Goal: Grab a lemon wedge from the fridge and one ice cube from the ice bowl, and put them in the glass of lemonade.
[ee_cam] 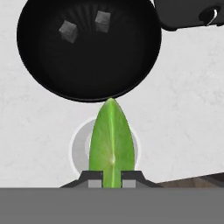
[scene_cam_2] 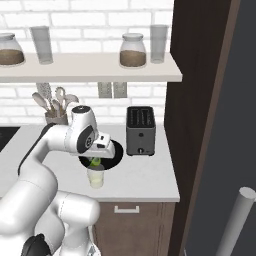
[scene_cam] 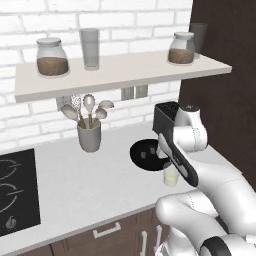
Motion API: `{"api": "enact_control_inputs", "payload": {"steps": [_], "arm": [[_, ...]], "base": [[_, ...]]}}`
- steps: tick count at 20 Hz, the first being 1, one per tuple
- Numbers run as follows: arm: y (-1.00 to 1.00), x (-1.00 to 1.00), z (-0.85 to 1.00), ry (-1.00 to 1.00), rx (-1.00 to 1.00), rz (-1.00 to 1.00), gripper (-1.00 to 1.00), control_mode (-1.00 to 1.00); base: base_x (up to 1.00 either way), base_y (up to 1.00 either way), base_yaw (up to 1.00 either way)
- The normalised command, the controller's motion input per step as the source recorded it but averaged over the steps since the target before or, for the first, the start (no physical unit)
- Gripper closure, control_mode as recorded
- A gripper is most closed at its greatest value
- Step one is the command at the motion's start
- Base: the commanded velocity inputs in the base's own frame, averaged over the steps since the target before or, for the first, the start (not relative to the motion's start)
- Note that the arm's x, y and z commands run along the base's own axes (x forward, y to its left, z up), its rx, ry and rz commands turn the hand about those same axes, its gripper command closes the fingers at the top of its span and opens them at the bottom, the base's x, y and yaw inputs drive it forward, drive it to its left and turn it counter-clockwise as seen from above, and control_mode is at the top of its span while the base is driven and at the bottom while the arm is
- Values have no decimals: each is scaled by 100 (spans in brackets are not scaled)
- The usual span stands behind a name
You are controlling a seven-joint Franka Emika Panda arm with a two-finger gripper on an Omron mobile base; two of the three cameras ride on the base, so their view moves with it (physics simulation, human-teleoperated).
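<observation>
My gripper (ee_cam: 111,177) is shut on the lemon wedge (ee_cam: 111,140), a yellow-green sliver that sticks out past the fingertips. Directly beneath it stands the glass of lemonade (ee_cam: 78,148), a small clear tumbler on the white counter. In the right base view the gripper (scene_cam_2: 95,161) hangs just above that glass (scene_cam_2: 95,177) with the wedge (scene_cam_2: 94,161) between its fingers. Just beyond the glass sits the glossy black ice bowl (ee_cam: 127,57) holding two ice cubes (ee_cam: 68,31). The arm covers part of the bowl (scene_cam: 142,152) and the glass (scene_cam: 170,176) in the left base view. The grey fridge door (scene_cam_2: 240,100) stands at the far right.
A black toaster (scene_cam_2: 140,131) stands right of the bowl, against the dark wall panel. A grey utensil holder (scene_cam: 89,135) and a black cooktop (scene_cam: 17,192) are further left. A shelf (scene_cam: 120,72) above carries brown-filled jars and grey glasses.
</observation>
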Motion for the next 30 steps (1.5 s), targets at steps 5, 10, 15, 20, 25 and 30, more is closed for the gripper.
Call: {"api": "enact_control_inputs", "payload": {"steps": [5,10,15,20,25,30], "arm": [[0,0,0,0,0,0,100,-100],[0,0,-4,0,0,0,100,-100],[0,7,-2,0,0,0,100,-100],[0,10,0,0,0,0,100,-100],[0,-2,0,0,0,0,100,-100],[0,-22,0,0,0,0,100,-100]], "base": [[0,0,0],[0,0,0],[0,0,0],[0,0,0],[0,0,0],[0,0,0]]}}
